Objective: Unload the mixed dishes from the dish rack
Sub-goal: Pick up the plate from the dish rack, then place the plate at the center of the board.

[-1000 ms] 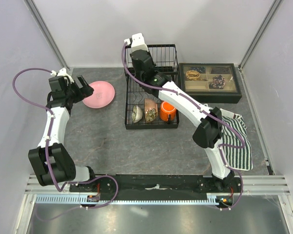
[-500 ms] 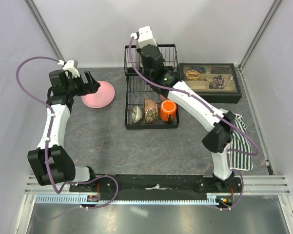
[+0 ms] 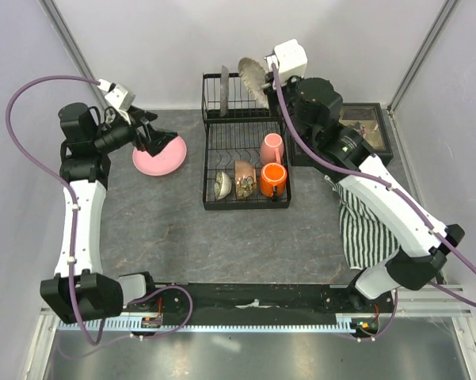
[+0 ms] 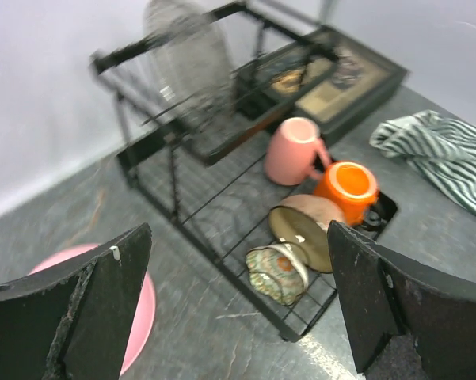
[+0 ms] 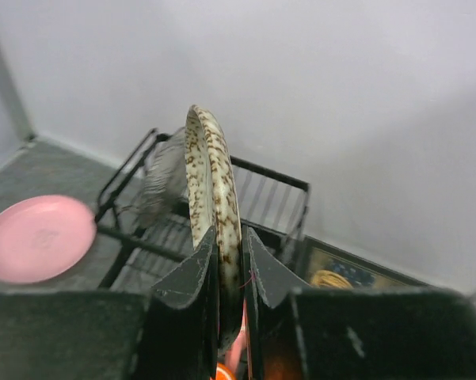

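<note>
The right gripper (image 5: 230,237) is closed tight on the lower rim of a speckled plate (image 5: 210,170), which stands on edge between its fingers (image 5: 192,273). In the top view this plate (image 3: 252,77) is held in the air above the right part of the upright back section of the rack (image 3: 210,158). A grey plate (image 3: 224,89) stands upright in a slot at the back left of the rack. In the flat lower basket a pink mug (image 3: 272,148) sits just behind an orange mug (image 3: 272,180), and left of the orange mug a brown bowl (image 3: 245,179) and a small bowl (image 3: 222,187) rest side by side on edge. The left gripper (image 3: 154,136) has its jaws spread wide with nothing between its fingers (image 4: 103,305), and it hovers over a pink plate (image 3: 165,154) that lies flat on the table (image 3: 182,229) to the left of the rack. Right of the rack a trinket tray (image 3: 372,134) is partly hidden by the right arm, and a striped cloth (image 3: 364,229) lies on the table nearer the arm bases.
</note>
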`<action>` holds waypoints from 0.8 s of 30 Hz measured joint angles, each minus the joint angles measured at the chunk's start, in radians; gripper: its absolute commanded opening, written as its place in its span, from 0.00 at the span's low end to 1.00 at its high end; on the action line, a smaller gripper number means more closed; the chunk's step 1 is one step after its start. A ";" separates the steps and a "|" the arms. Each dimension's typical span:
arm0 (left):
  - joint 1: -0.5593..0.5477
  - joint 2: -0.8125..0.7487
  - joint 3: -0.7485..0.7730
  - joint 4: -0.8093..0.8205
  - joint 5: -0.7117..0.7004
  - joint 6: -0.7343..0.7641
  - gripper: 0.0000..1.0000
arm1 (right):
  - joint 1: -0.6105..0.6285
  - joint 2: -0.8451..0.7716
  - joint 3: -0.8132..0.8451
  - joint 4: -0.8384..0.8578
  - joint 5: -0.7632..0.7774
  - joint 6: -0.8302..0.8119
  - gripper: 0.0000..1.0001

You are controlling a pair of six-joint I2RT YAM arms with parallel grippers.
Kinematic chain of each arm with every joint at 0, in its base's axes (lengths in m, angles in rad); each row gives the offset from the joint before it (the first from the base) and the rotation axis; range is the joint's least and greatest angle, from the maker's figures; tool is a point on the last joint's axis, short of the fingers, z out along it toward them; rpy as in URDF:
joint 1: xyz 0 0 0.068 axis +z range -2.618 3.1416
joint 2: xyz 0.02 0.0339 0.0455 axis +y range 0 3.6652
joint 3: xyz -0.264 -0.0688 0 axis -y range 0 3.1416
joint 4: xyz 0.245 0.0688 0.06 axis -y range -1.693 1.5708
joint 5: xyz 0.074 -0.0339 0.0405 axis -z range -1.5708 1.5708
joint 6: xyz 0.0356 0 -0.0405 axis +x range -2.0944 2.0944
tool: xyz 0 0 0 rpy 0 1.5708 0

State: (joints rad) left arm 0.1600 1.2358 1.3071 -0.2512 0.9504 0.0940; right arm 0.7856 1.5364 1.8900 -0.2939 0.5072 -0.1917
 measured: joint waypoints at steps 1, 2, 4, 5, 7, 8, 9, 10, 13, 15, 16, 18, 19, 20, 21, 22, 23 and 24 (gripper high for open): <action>-0.010 -0.016 0.000 0.000 0.029 0.013 0.98 | -0.004 -0.020 -0.025 -0.015 -0.057 0.015 0.00; -0.020 -0.031 0.000 0.001 0.049 0.025 0.98 | -0.006 -0.031 -0.045 -0.027 -0.106 0.025 0.00; -0.047 -0.059 0.000 0.001 0.078 0.052 0.98 | -0.010 -0.035 -0.077 -0.054 -0.202 0.043 0.00; -0.065 -0.074 0.000 0.002 0.086 0.069 0.98 | -0.011 -0.031 -0.094 -0.071 -0.257 0.050 0.00; -0.089 -0.098 0.000 0.002 0.101 0.097 0.97 | -0.011 -0.019 -0.121 -0.105 -0.346 0.063 0.00; -0.100 -0.107 0.000 0.003 0.106 0.116 0.97 | -0.011 -0.011 -0.130 -0.124 -0.391 0.066 0.00; -0.108 -0.114 0.000 0.005 0.113 0.135 0.97 | -0.011 -0.001 -0.137 -0.145 -0.441 0.068 0.00; -0.111 -0.117 0.000 0.006 0.123 0.153 0.96 | -0.011 0.005 -0.142 -0.158 -0.476 0.069 0.00; -0.112 -0.117 0.000 0.000 0.152 0.215 0.96 | -0.009 0.012 -0.149 -0.199 -0.574 0.066 0.00; -0.112 -0.115 -0.001 -0.017 0.166 0.269 0.95 | -0.009 0.011 -0.149 -0.208 -0.626 0.061 0.00; -0.113 -0.114 -0.001 -0.037 0.177 0.310 0.95 | -0.009 0.010 -0.149 -0.208 -0.647 0.056 0.00; -0.119 -0.114 -0.002 -0.076 0.192 0.388 0.95 | -0.009 0.010 -0.149 -0.212 -0.688 0.047 0.00; -0.123 -0.113 -0.003 -0.101 0.200 0.437 0.95 | -0.009 0.010 -0.149 -0.217 -0.704 0.043 0.00; -0.126 -0.111 -0.003 -0.126 0.205 0.479 0.95 | -0.009 0.009 -0.149 -0.222 -0.721 0.038 0.00; -0.130 -0.108 -0.003 -0.153 0.207 0.531 0.95 | -0.009 0.008 -0.149 -0.226 -0.734 0.035 0.00; -0.134 -0.104 -0.003 -0.178 0.208 0.573 0.95 | -0.009 0.007 -0.149 -0.232 -0.750 0.030 0.00; -0.137 -0.100 -0.005 -0.206 0.209 0.617 0.95 | -0.009 0.006 -0.149 -0.237 -0.759 0.027 0.00; -0.140 -0.097 -0.005 -0.227 0.208 0.649 0.95 | -0.009 0.004 -0.149 -0.244 -0.771 0.023 0.00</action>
State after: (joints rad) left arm 0.0196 1.1385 1.3018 -0.4786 1.1587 0.7433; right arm 0.7765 1.5406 1.7409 -0.5381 -0.2634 -0.1692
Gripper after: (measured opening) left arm 0.953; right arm 0.197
